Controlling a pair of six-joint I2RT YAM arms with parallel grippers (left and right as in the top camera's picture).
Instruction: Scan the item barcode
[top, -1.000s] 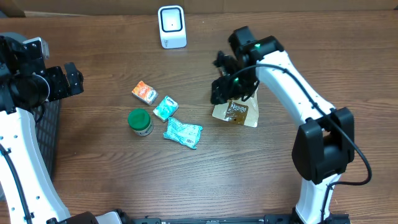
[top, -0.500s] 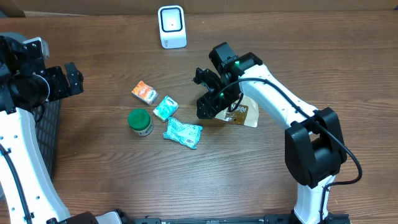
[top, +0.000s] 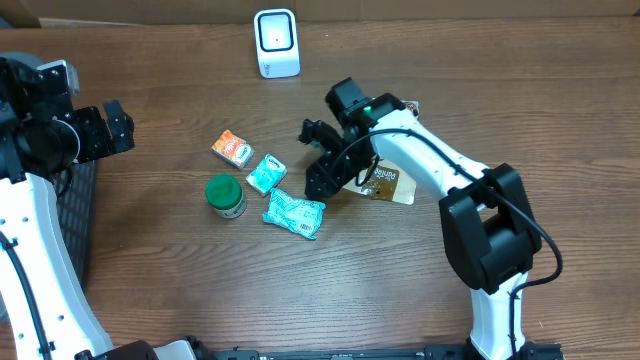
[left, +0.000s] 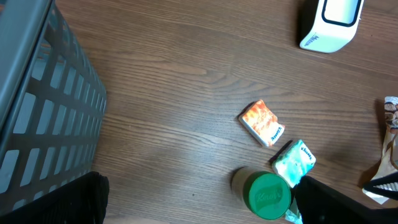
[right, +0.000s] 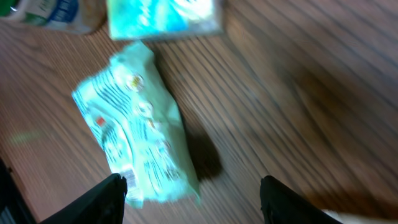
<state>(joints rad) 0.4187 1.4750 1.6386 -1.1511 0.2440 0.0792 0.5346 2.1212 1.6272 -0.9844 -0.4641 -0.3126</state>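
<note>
Several items lie mid-table: an orange packet (top: 232, 148), a teal packet (top: 266, 173), a green-lidded jar (top: 226, 195), a pale green packet (top: 294, 213) and a brown pouch (top: 388, 181). The white scanner (top: 276, 42) stands at the back. My right gripper (top: 318, 176) hovers open just up and right of the pale green packet. In the right wrist view that packet (right: 137, 130) lies close to the left finger (right: 102, 200), and nothing is between the jaws of the gripper (right: 193, 200). My left gripper (top: 112, 126) is open and empty, far left of the items.
A dark slatted basket (top: 80, 215) stands at the left table edge, under my left arm; its wall (left: 37, 106) fills the left of the left wrist view. The scanner (left: 326, 25), orange packet (left: 262, 123) and jar lid (left: 268, 195) show there too.
My right arm has swung left, off the brown pouch and toward the pale green packet. The pouch stays on the table. The left arm has not moved.
</note>
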